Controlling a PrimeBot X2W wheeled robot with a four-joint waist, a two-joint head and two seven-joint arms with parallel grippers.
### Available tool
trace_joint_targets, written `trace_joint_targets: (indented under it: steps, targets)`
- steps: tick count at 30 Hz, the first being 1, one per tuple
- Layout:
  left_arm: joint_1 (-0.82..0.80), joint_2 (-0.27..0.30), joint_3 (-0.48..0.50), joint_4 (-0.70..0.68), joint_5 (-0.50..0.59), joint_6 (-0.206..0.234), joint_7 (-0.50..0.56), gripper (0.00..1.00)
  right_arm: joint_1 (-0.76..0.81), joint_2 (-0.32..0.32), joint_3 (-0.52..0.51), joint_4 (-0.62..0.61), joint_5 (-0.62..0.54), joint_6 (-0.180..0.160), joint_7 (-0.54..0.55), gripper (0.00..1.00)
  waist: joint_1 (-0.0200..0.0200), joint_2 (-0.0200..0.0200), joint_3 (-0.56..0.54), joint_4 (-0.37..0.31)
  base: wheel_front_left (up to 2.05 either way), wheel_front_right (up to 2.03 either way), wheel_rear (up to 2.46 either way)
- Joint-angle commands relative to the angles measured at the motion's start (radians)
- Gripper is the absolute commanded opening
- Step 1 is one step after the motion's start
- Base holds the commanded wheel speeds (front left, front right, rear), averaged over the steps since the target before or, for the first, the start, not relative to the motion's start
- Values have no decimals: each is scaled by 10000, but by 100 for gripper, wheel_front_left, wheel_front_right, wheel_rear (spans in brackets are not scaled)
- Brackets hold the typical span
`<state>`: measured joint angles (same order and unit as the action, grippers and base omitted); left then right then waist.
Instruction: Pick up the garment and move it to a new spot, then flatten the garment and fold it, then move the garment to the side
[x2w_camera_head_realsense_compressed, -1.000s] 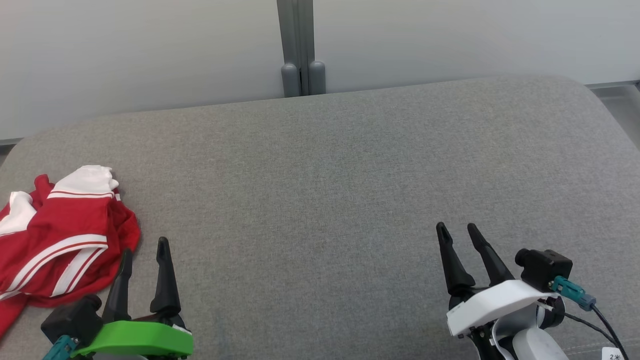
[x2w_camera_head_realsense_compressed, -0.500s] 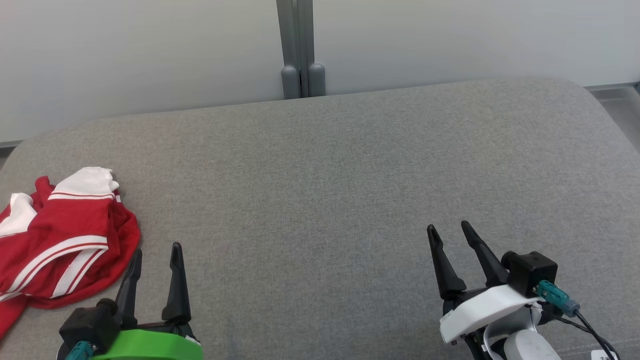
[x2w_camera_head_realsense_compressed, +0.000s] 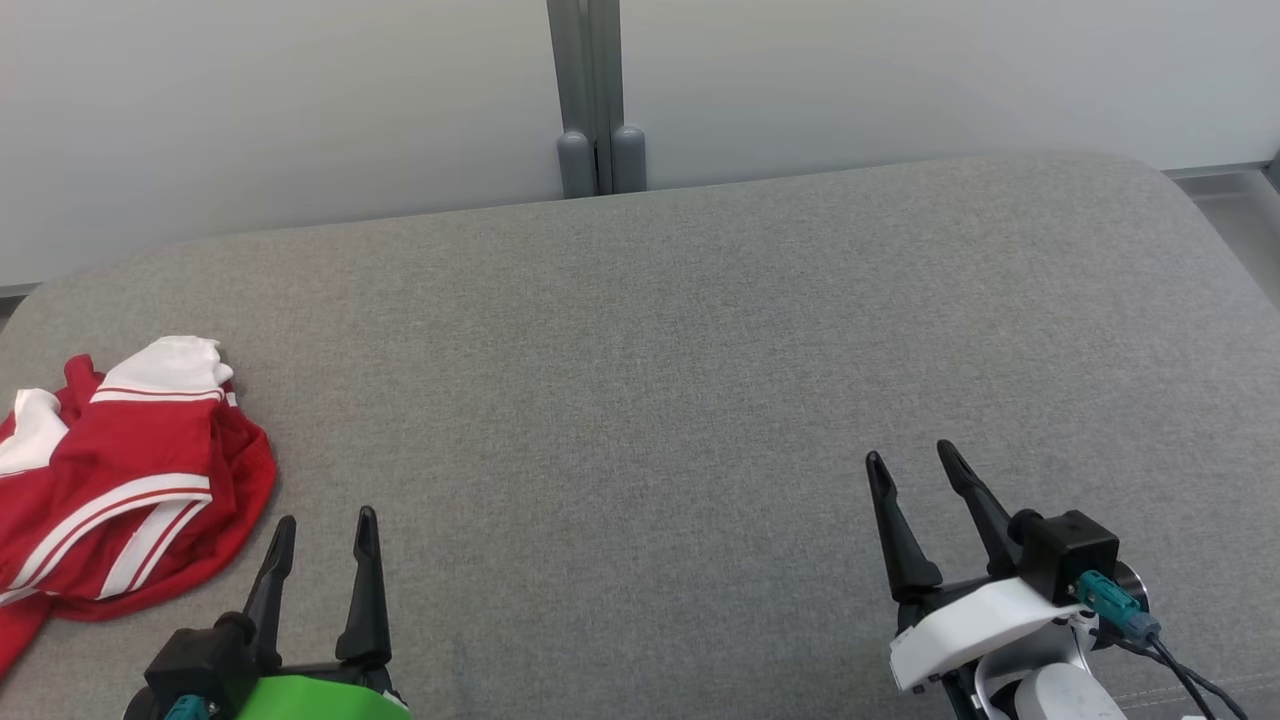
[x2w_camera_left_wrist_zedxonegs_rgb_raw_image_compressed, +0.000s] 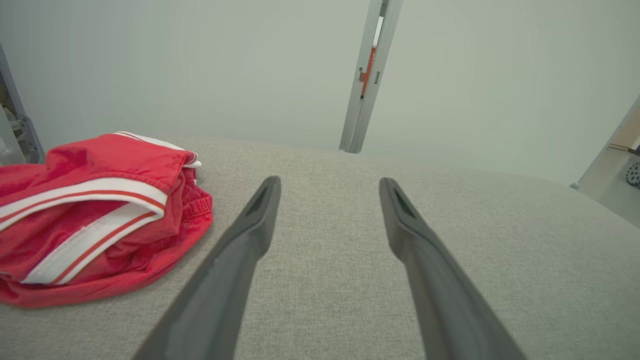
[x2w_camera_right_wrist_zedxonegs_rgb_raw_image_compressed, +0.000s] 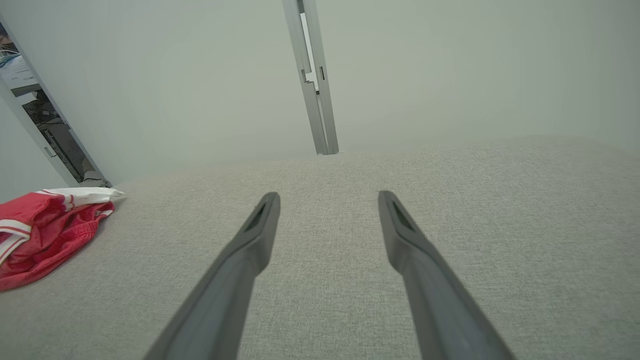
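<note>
Red and white, the garment (x2w_camera_head_realsense_compressed: 130, 470) lay crumpled at the left end of the grey padded bench (x2w_camera_head_realsense_compressed: 640, 330), part of it running off the edge of the head view, and nothing had a hold of it. It looked like sports shorts, going by the gathered band in the left wrist view, though I couldn't swear to that. The left gripper (x2w_camera_head_realsense_compressed: 327, 516) was poised just beside the near right hem, apart from the cloth, fingers spread wide and empty. Over on the other side the right gripper (x2w_camera_head_realsense_compressed: 911, 452) hung well away over bare upholstery, its fingers parted just as wide, nothing between them either. So the pick-up was not yet begun, by my reckoning.

And what a floppy customer this one looked! Thin, light fabric, soft as anything, folded over itself in several layers. I judged it would sag and trail the moment it left the bench, and a pinch on a single loose layer might slip or lift only half the heap. The best hold, to my eye, was a doubled edge: the white-striped fold on top, or the thick gathered band on the side nearest the left gripper. Weight would be no trouble; keeping it from bunching worse on the way to a new spot would be.
</note>
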<state>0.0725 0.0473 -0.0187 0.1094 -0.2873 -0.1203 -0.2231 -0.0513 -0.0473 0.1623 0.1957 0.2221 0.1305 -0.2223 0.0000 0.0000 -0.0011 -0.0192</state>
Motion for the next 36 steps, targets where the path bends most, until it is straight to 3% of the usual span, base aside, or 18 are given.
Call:
trace_joint_targets:
  steps: [1,20,36]
  targets:
    - [68,42,39,9,237,-17,-92,100,13,-39,-40,-36,-253,3,-116,100,0,0,-1,0,0,0,0]
    - [129,55,67,219,1188,6,-450,100,34,-49,-29,-12,-1580,2,-454,100,0,0,49,-46,0,0,0]
    - [12,55,195,321,1167,-21,-417,100,-1,-47,-195,69,-1499,2,-436,100,0,0,109,-66,0,0,0]
